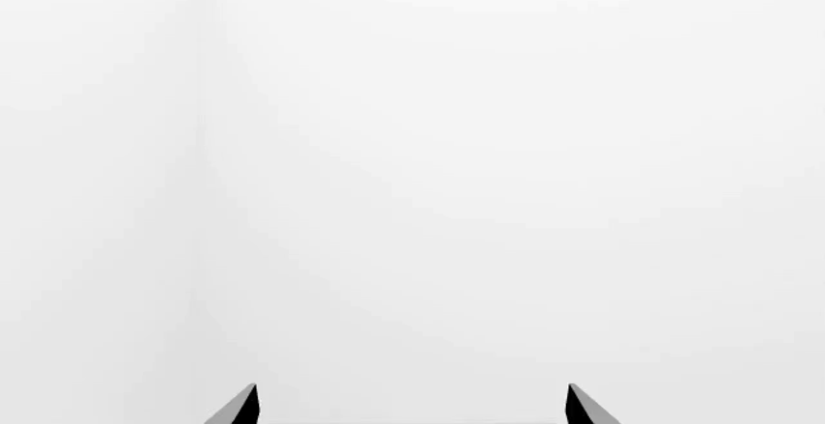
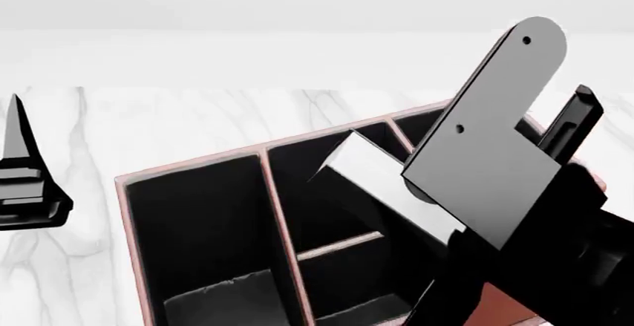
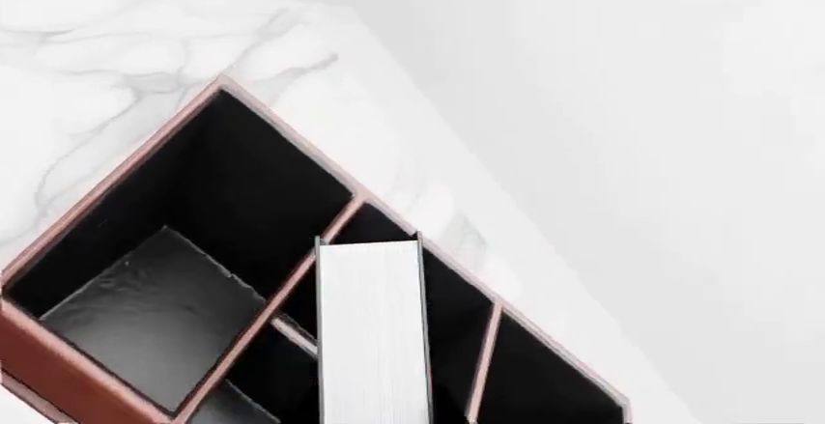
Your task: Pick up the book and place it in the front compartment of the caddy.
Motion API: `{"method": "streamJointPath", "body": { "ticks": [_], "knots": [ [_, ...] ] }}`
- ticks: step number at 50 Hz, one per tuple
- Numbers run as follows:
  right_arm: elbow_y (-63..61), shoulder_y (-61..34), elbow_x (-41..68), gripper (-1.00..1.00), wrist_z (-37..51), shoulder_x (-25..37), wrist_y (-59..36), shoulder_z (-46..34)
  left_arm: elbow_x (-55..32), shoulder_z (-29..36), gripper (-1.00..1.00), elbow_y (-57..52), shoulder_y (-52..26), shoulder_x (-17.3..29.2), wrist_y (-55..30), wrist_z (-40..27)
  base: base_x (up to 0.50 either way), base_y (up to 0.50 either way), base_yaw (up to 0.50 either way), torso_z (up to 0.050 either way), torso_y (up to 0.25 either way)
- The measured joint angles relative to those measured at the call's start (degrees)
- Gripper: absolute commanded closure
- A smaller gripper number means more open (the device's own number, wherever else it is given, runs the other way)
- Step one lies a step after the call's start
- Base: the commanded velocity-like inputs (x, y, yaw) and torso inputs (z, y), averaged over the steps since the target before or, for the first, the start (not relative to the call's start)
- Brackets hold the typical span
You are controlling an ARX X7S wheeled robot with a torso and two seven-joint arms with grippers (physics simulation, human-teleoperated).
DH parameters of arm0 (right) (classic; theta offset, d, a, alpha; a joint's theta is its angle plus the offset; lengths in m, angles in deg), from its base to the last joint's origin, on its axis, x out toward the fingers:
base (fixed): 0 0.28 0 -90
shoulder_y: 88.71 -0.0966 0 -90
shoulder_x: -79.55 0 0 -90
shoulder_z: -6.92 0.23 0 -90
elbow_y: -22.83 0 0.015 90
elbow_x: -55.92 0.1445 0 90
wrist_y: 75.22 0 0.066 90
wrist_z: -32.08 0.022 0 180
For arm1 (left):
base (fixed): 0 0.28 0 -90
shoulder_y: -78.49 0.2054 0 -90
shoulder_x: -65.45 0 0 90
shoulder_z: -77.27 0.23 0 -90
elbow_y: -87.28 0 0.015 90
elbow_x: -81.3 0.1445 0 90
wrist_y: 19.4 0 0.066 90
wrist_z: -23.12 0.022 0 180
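Observation:
The book (image 2: 364, 174) shows its white page edges and hangs tilted above the red-brown caddy (image 2: 188, 164). My right gripper (image 2: 428, 196) is shut on its near end; a grey arm plate hides the fingers. The book's free end is over the front compartment (image 2: 307, 214), the deeper middle cell beyond the low divider bar (image 2: 337, 246). In the right wrist view the book (image 3: 374, 337) lies over the same cell (image 3: 451, 298) of the caddy (image 3: 116, 192), and my fingertips just show at the bottom edge. My left gripper (image 1: 412, 405) is open and empty and stands left of the caddy (image 2: 20, 185).
The caddy stands on a white marble table (image 2: 198, 114). A large cell (image 2: 198, 222) lies left of the middle cells, and a narrow end cell (image 2: 426, 127) lies to the right. A plain white wall is behind. The table edge (image 3: 426, 144) runs just past the caddy.

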Motion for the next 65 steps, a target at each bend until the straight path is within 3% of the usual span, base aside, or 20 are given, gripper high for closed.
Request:
{"method": "streamJointPath", "body": {
  "ticks": [42, 65],
  "knots": [
    [4.52, -1.55, -3.55, 1.00, 2.34, -0.07, 6.90, -5.60, -0.73, 0.21, -1.00, -0.09, -0.12, 0.82, 0.16, -0.73, 0.00, 0.00, 0.00, 0.000, 0.001],
    [20.61, -17.39, -16.28, 1.00, -15.98, -2.34, 20.11, -27.15, -1.05, 0.24, -1.00, 0.30, 0.28, 1.22, 0.82, -1.01, 0.00, 0.00, 0.00, 0.000, 0.001]
  ]
}}
